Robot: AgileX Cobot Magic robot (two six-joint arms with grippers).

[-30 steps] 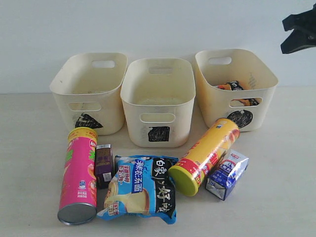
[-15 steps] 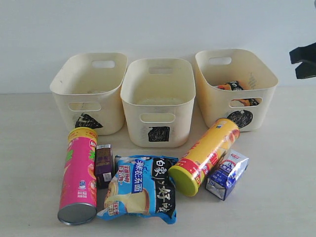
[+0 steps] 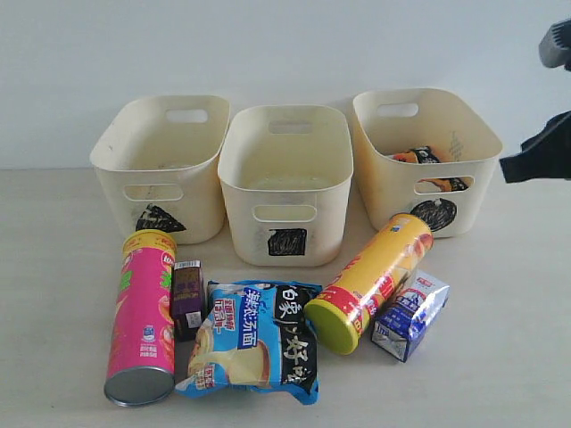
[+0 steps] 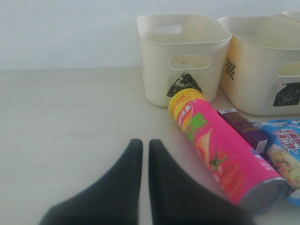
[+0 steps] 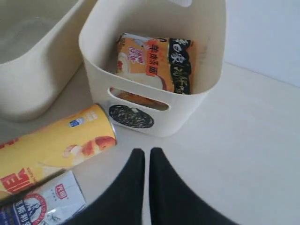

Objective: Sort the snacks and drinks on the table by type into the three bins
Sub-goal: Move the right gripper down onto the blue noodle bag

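Bench (image 3: 53, 267): pale beige, fills the lower part of the exterior view.
Bins: 3 cream tubs in a row across the upper middle of the frame. Triangle bin (image 3: 116, 187) at left, square bin (image 3: 241, 214) in the centre, circle bin (image 3: 393, 192) at right.
Orange noodle bag (image 3: 417, 156): inside the circle bin.
Pink chip can (image 3: 143, 316): lying on the bench at lower left, metal base toward the bottom edge, other end near the triangle bin.
Purple carton (image 3: 187, 299): just right of the pink chip can, between it and the blue-white noodle bag.
Blue-white noodle bag (image 3: 254, 343): flat on the bench, lower centre.
Yellow chip can (image 3: 375, 281): lying slanted right of centre, lid end toward lower left, far end near the circle bin.
Blue-white carton (image 3: 410, 314): lower right, tilted, against the yellow chip can.
Left jaws: together, empty, over bare bench beside the pink chip can.
Right jaws: together, empty. They show as a dark shape at the right edge of the frame, beside the circle bin.
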